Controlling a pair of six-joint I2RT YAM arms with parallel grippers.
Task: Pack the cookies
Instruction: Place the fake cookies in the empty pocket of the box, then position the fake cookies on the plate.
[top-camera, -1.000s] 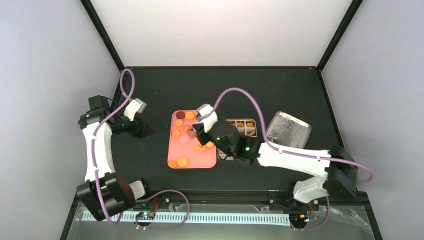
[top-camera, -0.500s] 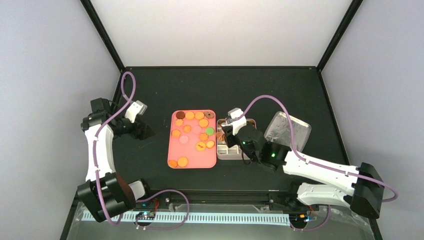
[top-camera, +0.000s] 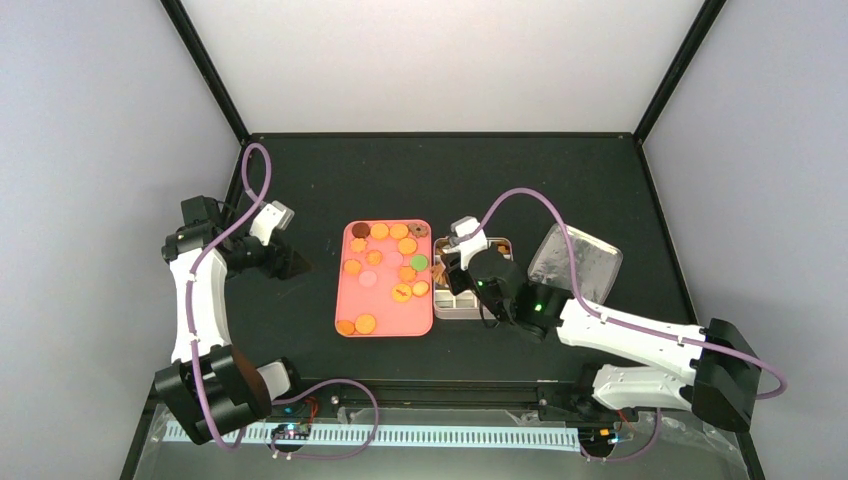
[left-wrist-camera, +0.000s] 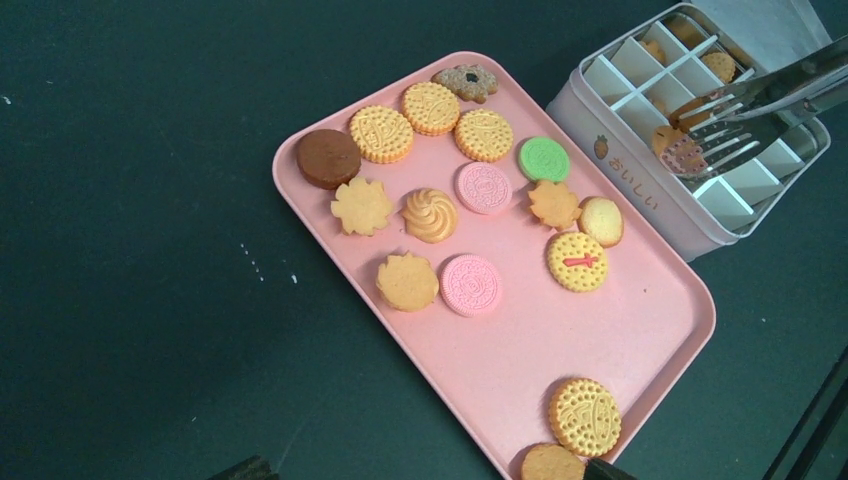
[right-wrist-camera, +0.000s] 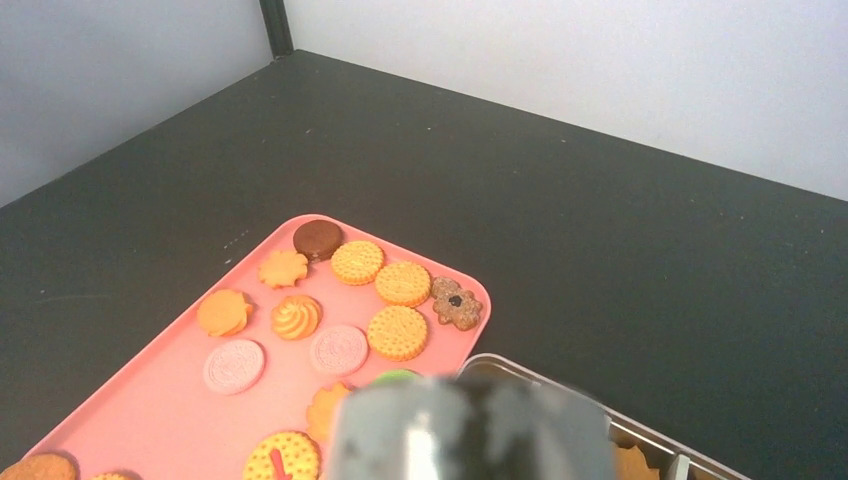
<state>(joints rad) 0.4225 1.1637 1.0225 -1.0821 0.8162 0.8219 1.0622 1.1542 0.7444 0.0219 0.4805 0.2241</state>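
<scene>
1 tray (left-wrist-camera: 520, 340) w/ 16 cookies (left-wrist-camera: 430, 215)

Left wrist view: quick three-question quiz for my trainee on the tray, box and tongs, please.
1. True or false: the green cookie lies in the divided box.
2. How many pink cookies lie on the pink tray?
3. The tongs hang over: A the pink tray, B the divided box, C bare table.
Key: 1 false, it lies on the tray; 2 two; 3 B.
</scene>
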